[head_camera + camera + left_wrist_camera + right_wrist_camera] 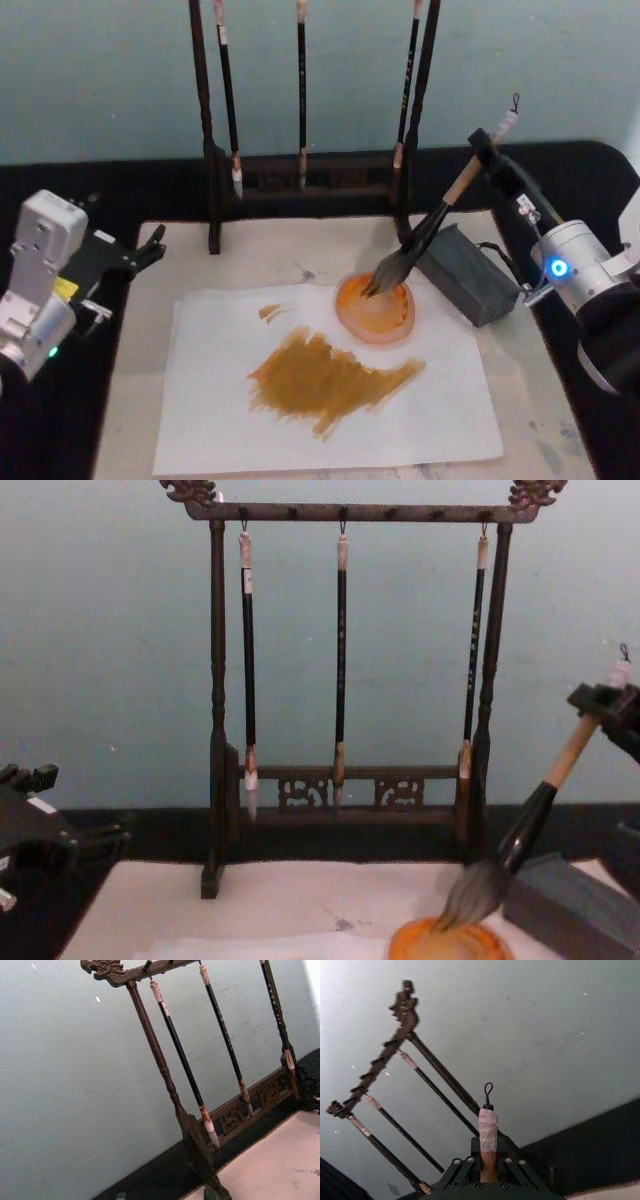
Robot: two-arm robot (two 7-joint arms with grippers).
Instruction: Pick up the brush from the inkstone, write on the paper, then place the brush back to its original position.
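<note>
Your left end effector (pixel 148 247) is parked left of the dark carved wooden brush rack (pixel 300 185); it is open. Three slim dark brushes (pixel 341 650) hang from the rack, their markings too small to read. In front of the rack, one wide white sheet of paper (pixel 450 400) carries a large ochre brushed patch (pixel 320 375). One thick brush (pixel 430 222), tan above and black below, leans front-right of the rack. Its tuft touches one round orange dish (pixel 385 322) beside one grey block inkstone (pixel 465 272). Your right end effector (pixel 483 147) is pinching the handle below its pale label (pixel 488 1127), which is unreadable.
</note>
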